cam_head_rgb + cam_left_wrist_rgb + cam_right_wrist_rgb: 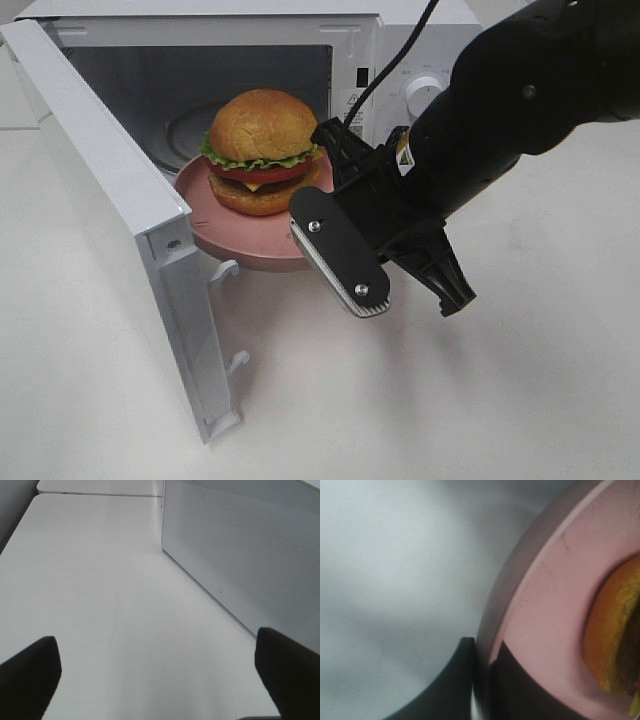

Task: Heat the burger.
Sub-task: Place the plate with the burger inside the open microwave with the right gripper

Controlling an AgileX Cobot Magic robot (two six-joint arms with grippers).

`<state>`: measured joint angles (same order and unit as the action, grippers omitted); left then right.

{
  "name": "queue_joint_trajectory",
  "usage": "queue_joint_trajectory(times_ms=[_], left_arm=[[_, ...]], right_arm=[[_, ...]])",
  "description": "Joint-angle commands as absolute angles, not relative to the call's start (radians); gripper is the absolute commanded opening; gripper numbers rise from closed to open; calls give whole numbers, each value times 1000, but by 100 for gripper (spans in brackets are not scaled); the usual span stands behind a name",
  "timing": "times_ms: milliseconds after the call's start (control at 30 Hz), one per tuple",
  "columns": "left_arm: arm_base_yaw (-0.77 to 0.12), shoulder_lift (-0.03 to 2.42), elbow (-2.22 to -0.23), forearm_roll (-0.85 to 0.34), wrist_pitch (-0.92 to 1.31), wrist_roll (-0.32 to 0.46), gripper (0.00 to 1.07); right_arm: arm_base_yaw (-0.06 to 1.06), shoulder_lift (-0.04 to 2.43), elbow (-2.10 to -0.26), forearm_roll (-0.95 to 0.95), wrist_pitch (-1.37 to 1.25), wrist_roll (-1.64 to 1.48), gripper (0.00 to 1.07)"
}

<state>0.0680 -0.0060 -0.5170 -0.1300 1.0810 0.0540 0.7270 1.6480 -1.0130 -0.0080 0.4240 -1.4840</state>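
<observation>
1. Exterior high: the burger (262, 150) sits on a pink plate (235, 240) half inside the open microwave (420, 25), far left; the plate juts past the sill and may tip out if released here.
2. Left wrist: left gripper (156, 647), jaws wide, hangs over the table (100, 580) beside the microwave's perforated wall; burger unseen.
3. Right wrist: right gripper (482, 652) pinches the plate's rim; this thin hold may slip, tilting plate and burger.

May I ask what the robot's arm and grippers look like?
The right arm is bulky glossy black, with a black cable and yellow label. Near its end: a rounded black panel, two screws, ribbed pale edge. The left gripper and right gripper have black fingers.
</observation>
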Motion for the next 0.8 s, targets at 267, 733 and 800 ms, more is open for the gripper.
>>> queue_joint_trajectory(times_ms=[267,733,800], left_arm=[[70,-24,-515,-135,1068,54,98],[70,-24,-515,-135,1068,54,98],[70,-24,-515,-135,1068,54,98]], right_arm=[[710,1715,-1146,-10,364,-1499,0],[710,1816,-1247,-13,375,-1493,0],[710,1824,-1256,-13,375,-1486,0]])
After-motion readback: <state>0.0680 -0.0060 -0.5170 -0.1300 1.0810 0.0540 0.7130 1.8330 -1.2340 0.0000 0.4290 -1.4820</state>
